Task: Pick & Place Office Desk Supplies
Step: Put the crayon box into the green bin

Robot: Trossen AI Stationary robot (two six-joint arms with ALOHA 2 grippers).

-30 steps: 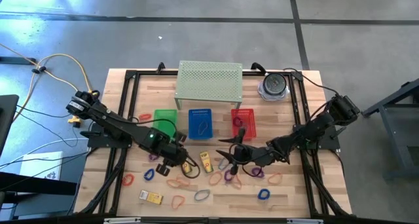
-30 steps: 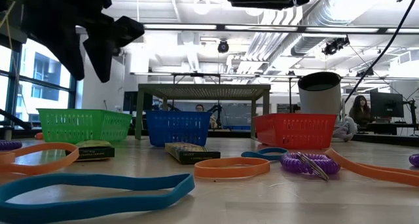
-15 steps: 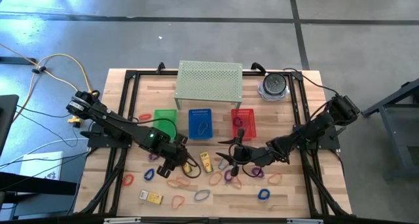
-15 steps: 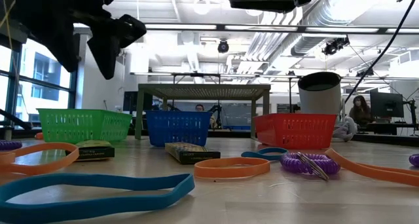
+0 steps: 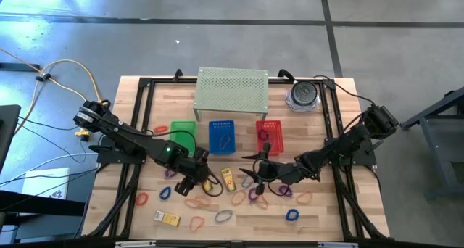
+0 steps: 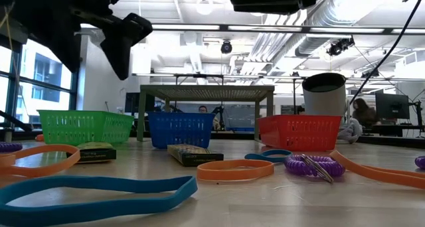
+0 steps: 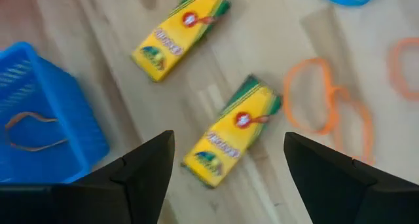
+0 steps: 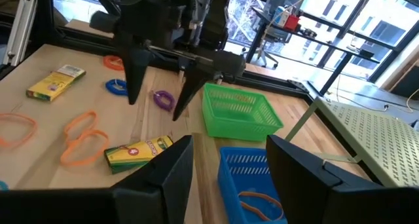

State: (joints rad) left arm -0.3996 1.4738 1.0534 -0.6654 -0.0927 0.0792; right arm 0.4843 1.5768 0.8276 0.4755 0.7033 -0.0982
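left gripper (image 5: 194, 181) wide, empty, above yellow packet (image 7: 230, 131) mid-worktop. right gripper (image 5: 255, 170) half open, empty, hovering near purple band (image 5: 253, 195). bands scattered toward front edge.

Shelf (image 5: 232, 88) sits at the back of the table (image 5: 138, 96). 3 baskets (image 5: 223, 135) stand in a row just in front of it. A round thing (image 5: 302, 96) is right of the shelf. Bands (image 5: 225, 216) & small boxes (image 5: 228, 179) lie spread in front of the baskets. One more box (image 5: 168, 218) lies near the front edge, on the left. L gripper (image 5: 197, 184) hangs over a box; R gripper (image 5: 255, 170) is near the middle.
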